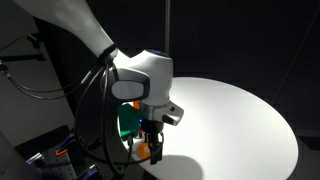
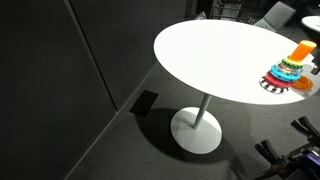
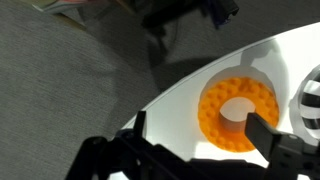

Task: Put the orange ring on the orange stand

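Observation:
The orange ring (image 3: 238,112) has a bumpy surface and lies flat on the white round table (image 3: 170,110), near its edge. My gripper (image 3: 198,128) is open just above it; the ring sits between the fingers, close to the right finger. In an exterior view the gripper (image 1: 152,146) hangs low over the table's near edge, with an orange patch (image 1: 143,152) beside it. A stacking toy (image 2: 290,66) with coloured rings and an orange top stands at the table's edge in an exterior view. I cannot tell which part is the orange stand.
A black-and-white striped piece (image 3: 309,100) lies right of the ring. A green object (image 1: 127,125) sits behind the gripper. The table (image 2: 215,55) stands on a single white pedestal (image 2: 196,130) over dark carpet. Cables and clutter lie on the floor (image 1: 45,150).

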